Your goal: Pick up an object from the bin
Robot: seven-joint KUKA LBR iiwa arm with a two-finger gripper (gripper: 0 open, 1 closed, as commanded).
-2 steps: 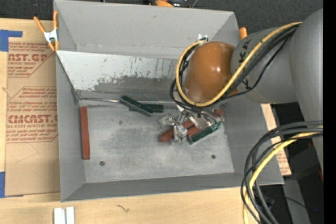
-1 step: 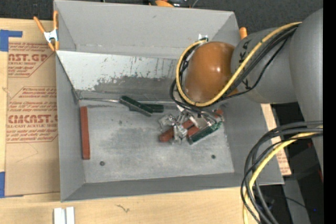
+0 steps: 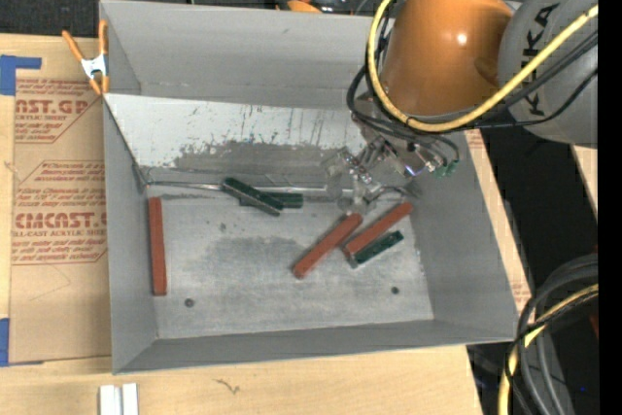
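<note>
Orange cover (image 3: 442,44) — end effector (image 3: 362,182) half hidden

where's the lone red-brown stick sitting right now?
Camera view: the lone red-brown stick lies on the floor along the bin's left wall, well left of the upper dark green piece and the claw.

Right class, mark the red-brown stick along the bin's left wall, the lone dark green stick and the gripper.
red-brown stick (image 3: 156,246): camera view, middle of its length.
lone dark green stick (image 3: 264,197): camera view, middle of its length.
gripper (image 3: 358,185): camera view, its lower tip.
</note>
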